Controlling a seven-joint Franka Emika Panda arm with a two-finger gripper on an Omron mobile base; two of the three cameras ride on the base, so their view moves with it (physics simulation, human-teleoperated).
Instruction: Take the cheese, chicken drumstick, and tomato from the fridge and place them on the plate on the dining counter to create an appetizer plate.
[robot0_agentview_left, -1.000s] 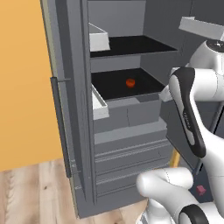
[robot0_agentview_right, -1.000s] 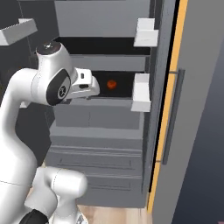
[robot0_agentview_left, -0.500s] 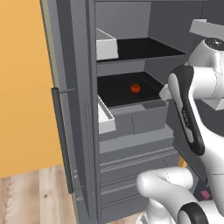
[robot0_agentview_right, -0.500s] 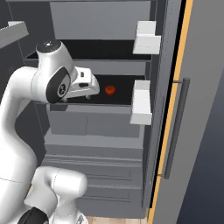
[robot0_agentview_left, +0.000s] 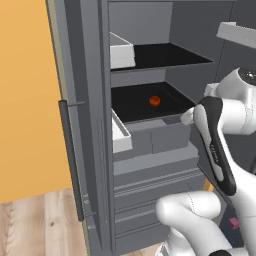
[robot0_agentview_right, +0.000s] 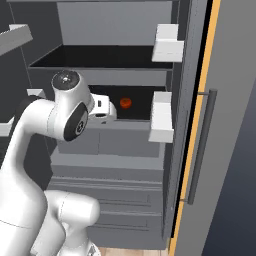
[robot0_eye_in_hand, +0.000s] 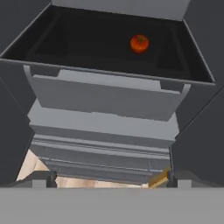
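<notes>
One tomato (robot0_eye_in_hand: 139, 43) sits on the black fridge shelf (robot0_eye_in_hand: 78, 48), well ahead of your fingers (robot0_eye_in_hand: 43, 179) and slightly right of them; your gripper (robot0_eye_in_hand: 109, 179) is spread wide, holding nothing.

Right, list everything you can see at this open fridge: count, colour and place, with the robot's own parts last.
small round red-orange tomato: one, on the lower black shelf, about halfway back.
tall dark grey fridge: one, both doors open, grey drawers below the shelves.
black inner shelves: two, one above the other; nothing seen on the upper one.
white door bins: two on each door's inner side.
long dark vertical bar handle: one on each door's outer face.
orange wall: beside the fridge.
pale wood floor: under the fridge.
white arm with dark joints: one, reaching toward the lower shelf.
gripper: one, open, holding nothing, in front of the drawers, short of the tomato.
</notes>
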